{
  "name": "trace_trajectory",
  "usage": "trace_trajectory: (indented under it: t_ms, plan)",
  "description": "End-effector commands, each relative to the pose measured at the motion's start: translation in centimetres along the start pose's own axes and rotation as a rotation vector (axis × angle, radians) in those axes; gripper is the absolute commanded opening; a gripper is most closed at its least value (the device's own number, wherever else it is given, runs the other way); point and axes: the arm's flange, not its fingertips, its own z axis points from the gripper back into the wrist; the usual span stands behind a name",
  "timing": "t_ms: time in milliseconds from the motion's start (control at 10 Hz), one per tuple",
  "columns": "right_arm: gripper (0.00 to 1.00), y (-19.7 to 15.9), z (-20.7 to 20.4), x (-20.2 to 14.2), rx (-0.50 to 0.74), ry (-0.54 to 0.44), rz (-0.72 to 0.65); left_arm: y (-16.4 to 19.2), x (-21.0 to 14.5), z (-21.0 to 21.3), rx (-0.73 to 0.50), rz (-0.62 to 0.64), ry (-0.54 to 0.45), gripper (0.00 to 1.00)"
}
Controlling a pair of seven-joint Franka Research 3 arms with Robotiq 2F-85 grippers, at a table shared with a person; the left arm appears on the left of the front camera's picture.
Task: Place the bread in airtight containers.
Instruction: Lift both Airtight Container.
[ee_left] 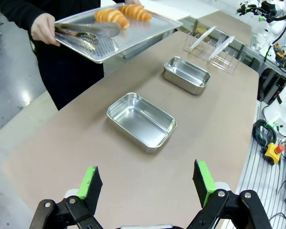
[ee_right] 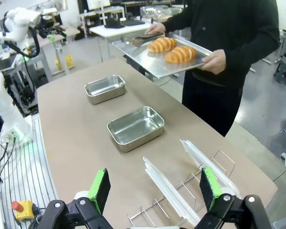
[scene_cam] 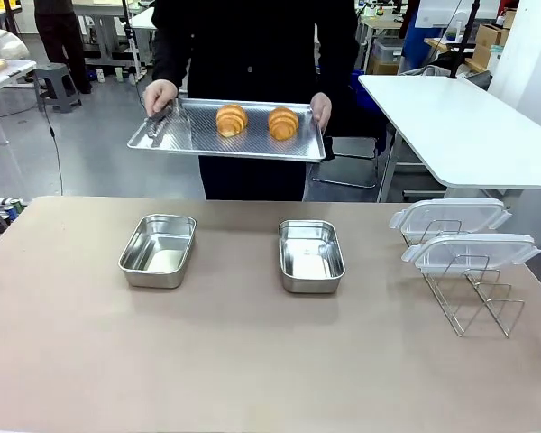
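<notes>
Across the table point(scene_cam: 252, 361), at its far edge, a person stands cut off above the chest in the front view, their midriff hidden behind a perforated steel tray point(scene_cam: 252, 146). They hold the tray in the air, clear of the table, with one hand point(scene_cam: 160, 94) at one short end and the other hand point(scene_cam: 321, 108) at the opposite end. A pair of tongs point(scene_cam: 158, 123) lies on the tray under the first hand; whether the fingers grip it is hard to tell. Two croissants point(scene_cam: 232, 119) point(scene_cam: 283, 124) sit side by side on the tray, close but apart. On the robot's right, a wire rack point(scene_cam: 473, 305) holds two clear lids point(scene_cam: 449, 216) point(scene_cam: 472, 251) leaning in its slots. The lids cover the rack's upper wires, and their see-through edges are faint in the right wrist view. The left pan point(scene_cam: 159, 250) and the right pan point(scene_cam: 311, 255) stand well apart on the table, both empty. The left claw point(ee_left: 148, 183) hangs above bare table with its fingers wide apart and nothing between them. The left pan lies just ahead of it, the right pan farther on, and the croissants beyond the table edge. The right claw point(ee_right: 155, 188) is likewise spread and empty. The rack and lids stand between it and the right pan, and the croissants are well beyond.
</notes>
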Motion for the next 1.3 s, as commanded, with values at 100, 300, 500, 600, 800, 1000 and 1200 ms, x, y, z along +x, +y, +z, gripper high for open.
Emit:
trace_trajectory:
  t_ms: [100,300,500,600,800,1000,1200]
  plan:
    - [1.0,-0.31,-0.11,0.23,-0.002,-0.018,0.024,0.22,-0.05,-0.03,-0.008,-0.02,-0.026,1.0]
    - [1.0,-0.31,-0.11,0.23,-0.002,-0.018,0.024,0.22,-0.05,-0.03,-0.008,-0.02,-0.026,1.0]
    - [1.0,-0.31,-0.11,0.23,-0.002,-0.018,0.024,0.22,-0.05,-0.03,-0.008,-0.02,-0.026,1.0]
    - [1.0,-0.31,-0.11,0.23,-0.002,-0.018,0.024,0.22,-0.05,-0.03,-0.008,-0.02,-0.026,1.0]
    - [1.0,-0.31,-0.11,0.23,-0.002,-0.018,0.024,0.22,-0.05,-0.03,-0.008,-0.02,-0.026,1.0]
    - [1.0,-0.31,-0.11,0.23,-0.002,-0.018,0.024,0.22,-0.05,-0.03,-0.008,-0.02,-0.026,1.0]
    - [1.0,0.01,0.05,-0.03,0.0,0.0,0.0,0.0,0.0,0.0,0.0,0.0,0.0,1.0]
